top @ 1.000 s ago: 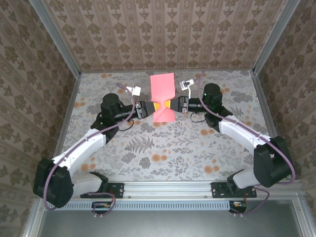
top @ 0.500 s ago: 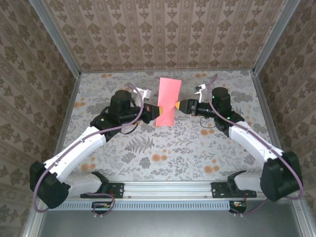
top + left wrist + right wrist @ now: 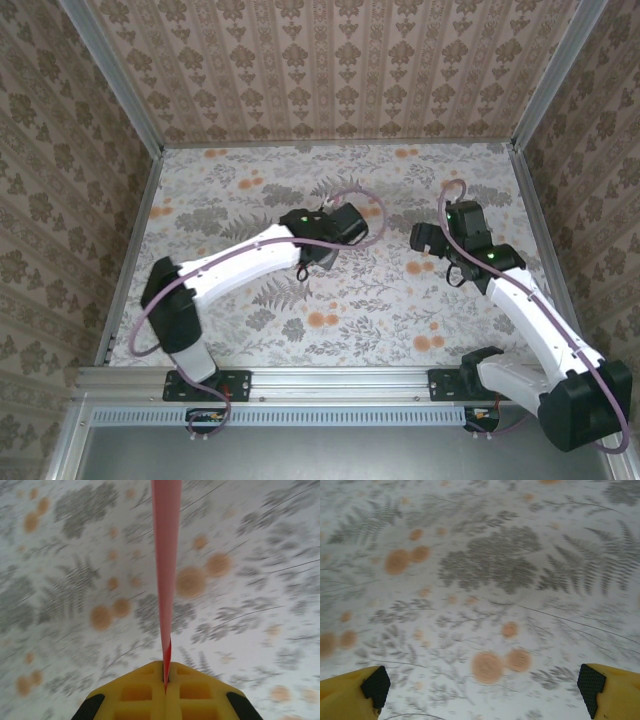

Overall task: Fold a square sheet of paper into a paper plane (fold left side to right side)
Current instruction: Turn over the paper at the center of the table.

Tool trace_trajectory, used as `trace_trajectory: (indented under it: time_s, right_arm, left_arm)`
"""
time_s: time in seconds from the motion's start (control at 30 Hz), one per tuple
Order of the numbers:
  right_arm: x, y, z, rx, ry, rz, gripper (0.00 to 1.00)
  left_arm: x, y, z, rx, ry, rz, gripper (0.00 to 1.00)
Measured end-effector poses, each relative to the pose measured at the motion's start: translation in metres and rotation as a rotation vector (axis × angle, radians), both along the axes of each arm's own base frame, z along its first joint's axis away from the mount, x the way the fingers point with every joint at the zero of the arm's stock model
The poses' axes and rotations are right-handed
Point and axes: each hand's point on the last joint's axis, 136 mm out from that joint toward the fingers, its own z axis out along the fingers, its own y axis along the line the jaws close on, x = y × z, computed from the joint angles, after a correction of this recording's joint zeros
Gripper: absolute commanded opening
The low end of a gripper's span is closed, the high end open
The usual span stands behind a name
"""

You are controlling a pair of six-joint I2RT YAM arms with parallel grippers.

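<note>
Over the table (image 3: 250, 190), the right end effector (image 3: 483, 686) has let go and stands spread wide; the left end effector (image 3: 166, 682) alone pinches the folded pink paper (image 3: 166, 555), so the handover looks done.

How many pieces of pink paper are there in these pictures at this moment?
1. The pink paper is seen edge-on in the left wrist view, pinched at its near end by the shut left gripper and reaching away from it. Others may lie hidden from the cameras.
</note>
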Motion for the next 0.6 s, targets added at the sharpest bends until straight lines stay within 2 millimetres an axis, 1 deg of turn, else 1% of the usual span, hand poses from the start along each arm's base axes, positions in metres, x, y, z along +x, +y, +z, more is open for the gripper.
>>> trace_trajectory:
  time_s: [0.13,0.27,0.33,0.47,0.53,0.6]
  right_arm:
    - [-0.007,-0.016,-0.003,-0.059,0.013,-0.053,1.00]
    - [-0.010,-0.023,-0.001,-0.083,0.008,-0.077,1.00]
    - [-0.010,-0.024,0.000,-0.086,0.003,-0.081,1.00]
    - [-0.011,-0.024,-0.002,-0.086,0.007,-0.079,1.00]
    - [-0.012,-0.024,-0.004,-0.087,0.013,-0.078,1.00]
    - [-0.013,-0.024,-0.007,-0.086,0.020,-0.076,1.00]
  left_arm:
    - [0.005,0.013,-0.022,0.172,0.007,0.080,0.00]
    - [0.003,0.015,-0.053,0.265,0.068,0.119,0.03]
    - [0.000,0.010,-0.071,0.288,0.117,0.124,0.04]
    - [-0.004,-0.004,-0.097,0.287,0.200,0.125,0.05]
    - [-0.005,-0.009,-0.104,0.277,0.230,0.125,0.06]
    - [-0.007,-0.015,-0.107,0.258,0.253,0.123,0.06]
